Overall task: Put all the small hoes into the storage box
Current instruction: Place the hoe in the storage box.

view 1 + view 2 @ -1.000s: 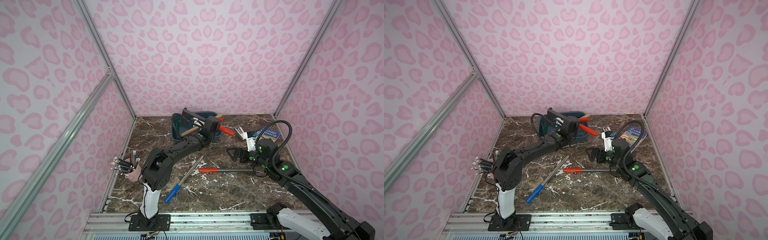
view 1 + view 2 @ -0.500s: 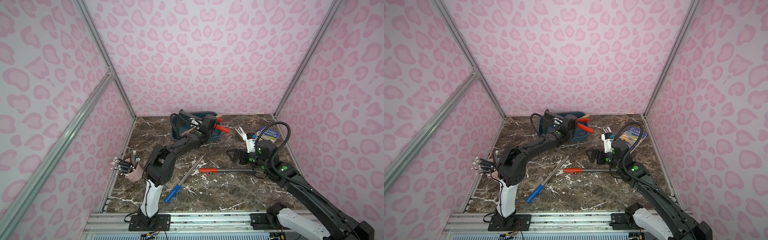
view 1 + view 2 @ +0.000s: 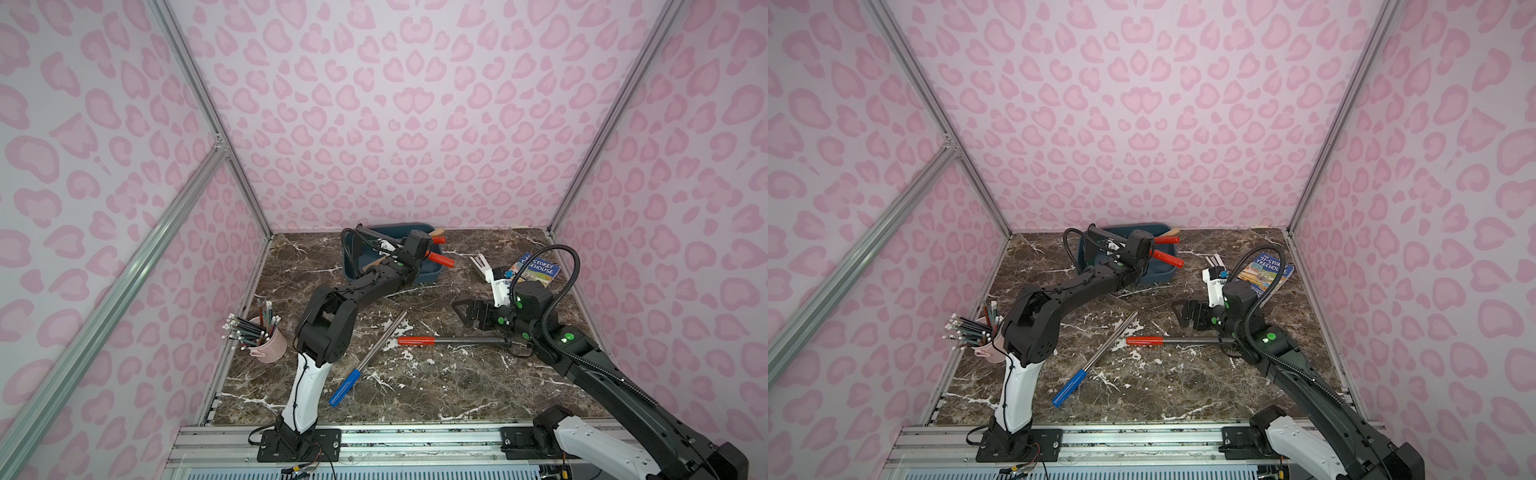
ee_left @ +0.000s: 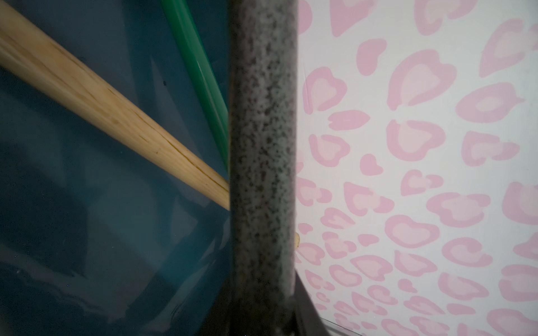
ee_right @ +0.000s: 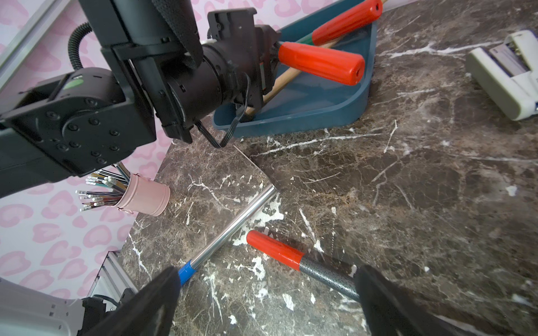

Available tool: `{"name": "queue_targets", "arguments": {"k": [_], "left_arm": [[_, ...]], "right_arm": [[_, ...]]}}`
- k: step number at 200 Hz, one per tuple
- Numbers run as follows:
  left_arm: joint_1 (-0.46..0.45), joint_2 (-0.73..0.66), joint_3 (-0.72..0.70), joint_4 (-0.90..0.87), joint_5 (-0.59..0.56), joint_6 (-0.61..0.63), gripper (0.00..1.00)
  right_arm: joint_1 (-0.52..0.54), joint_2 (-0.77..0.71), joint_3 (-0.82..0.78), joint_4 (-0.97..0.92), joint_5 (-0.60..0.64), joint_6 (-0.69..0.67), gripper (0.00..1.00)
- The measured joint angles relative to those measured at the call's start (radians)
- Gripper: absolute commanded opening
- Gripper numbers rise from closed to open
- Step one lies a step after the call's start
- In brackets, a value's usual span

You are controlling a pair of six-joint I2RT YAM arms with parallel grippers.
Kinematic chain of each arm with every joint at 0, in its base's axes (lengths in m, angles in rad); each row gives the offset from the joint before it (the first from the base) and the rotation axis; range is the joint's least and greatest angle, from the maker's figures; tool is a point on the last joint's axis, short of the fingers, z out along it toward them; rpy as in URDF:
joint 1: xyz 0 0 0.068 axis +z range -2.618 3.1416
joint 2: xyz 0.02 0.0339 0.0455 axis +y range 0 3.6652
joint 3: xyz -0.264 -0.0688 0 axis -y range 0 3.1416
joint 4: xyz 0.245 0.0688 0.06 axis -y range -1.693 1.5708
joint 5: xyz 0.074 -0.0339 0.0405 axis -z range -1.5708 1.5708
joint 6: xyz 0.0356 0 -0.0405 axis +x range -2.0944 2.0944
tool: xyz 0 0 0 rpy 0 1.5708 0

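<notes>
The left gripper (image 5: 270, 59) pinched the small hoe (image 5: 320, 62) crosswise over the storage box (image 5: 291, 125), its red handle pointing toward the spread right gripper (image 3: 467, 312), shaft speckled grey.

Storage box (image 3: 432, 275): dark teal-blue. Small hoe (image 5: 320, 62): red grip, speckled grey shaft. Table (image 3: 457, 386): brown marble, white veins

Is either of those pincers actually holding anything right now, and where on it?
Yes. The left pincer is shut on the small hoe, gripping its speckled grey shaft just beside the red handle. The right pincer is open and holds nothing.
</notes>
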Motion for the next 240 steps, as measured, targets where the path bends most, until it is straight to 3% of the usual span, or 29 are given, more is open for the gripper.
{"name": "queue_targets", "arguments": {"k": [173,240], "left_arm": [[0.029,0.097,0.039,0.004,0.02,-0.041,0.02],[0.032,0.126,0.036,0.058,0.047,-0.058,0.09]], "right_arm": [[0.0,0.009,-0.012,0.005,-0.014,-0.004,0.99],[0.0,0.002,-0.025,0.005,-0.014,-0.013,0.99]]}}
